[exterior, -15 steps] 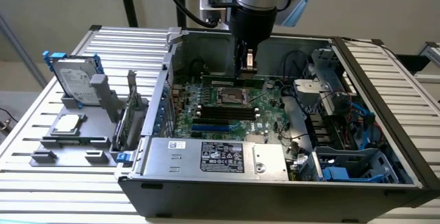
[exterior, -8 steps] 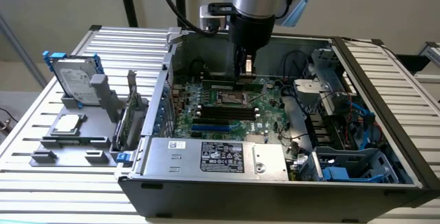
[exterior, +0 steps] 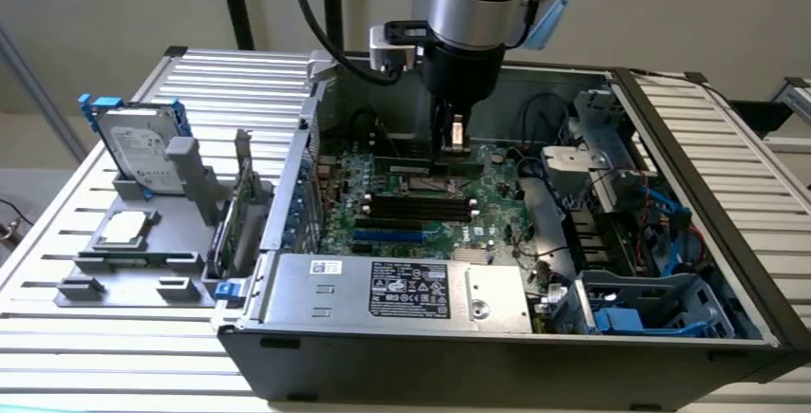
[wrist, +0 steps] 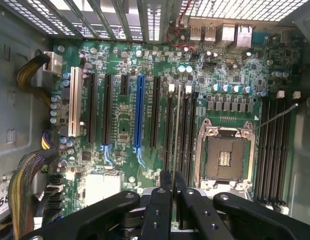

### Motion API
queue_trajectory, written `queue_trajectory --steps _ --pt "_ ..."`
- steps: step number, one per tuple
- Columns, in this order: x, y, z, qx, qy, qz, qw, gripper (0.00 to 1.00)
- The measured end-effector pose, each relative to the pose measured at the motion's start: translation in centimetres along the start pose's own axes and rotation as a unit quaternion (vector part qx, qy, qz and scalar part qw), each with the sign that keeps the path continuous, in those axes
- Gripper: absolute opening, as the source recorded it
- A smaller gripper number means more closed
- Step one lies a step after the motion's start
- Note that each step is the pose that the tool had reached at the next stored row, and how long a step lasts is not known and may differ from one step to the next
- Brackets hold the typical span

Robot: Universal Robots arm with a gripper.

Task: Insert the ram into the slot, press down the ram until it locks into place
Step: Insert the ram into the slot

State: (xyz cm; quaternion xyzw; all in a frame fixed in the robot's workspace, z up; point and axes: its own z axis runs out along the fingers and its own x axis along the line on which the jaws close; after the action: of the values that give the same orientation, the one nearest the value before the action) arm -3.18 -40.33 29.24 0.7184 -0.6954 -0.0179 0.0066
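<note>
My gripper [exterior: 453, 143] reaches down into the open computer case from above. In the wrist view its black fingers [wrist: 162, 200] are shut on the ram [wrist: 177, 130], seen edge-on as a thin line running away from the gripper [wrist: 172, 190]. The ram lines up along a bank of long black slots with white end clips [wrist: 187, 125], next to the CPU socket [wrist: 225, 155]. In the exterior view those slots [exterior: 419, 209] lie in front of and below the fingertips. I cannot tell whether the ram's lower edge touches a slot.
A second bank of black slots [wrist: 275, 145] lies beyond the CPU socket. Blue slots [exterior: 386, 236] and expansion slots [wrist: 139, 115] sit nearby. The power supply [exterior: 405, 290], cables [exterior: 595, 195] and the case walls [exterior: 685, 147] hem the board in. A hard drive [exterior: 133, 147] stands outside.
</note>
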Motion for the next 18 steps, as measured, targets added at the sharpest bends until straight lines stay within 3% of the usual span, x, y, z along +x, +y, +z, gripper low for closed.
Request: queue_trajectory --steps 18 --pt "0.3 -0.29 3.26 0.0 0.0 -0.001 1.0 0.13"
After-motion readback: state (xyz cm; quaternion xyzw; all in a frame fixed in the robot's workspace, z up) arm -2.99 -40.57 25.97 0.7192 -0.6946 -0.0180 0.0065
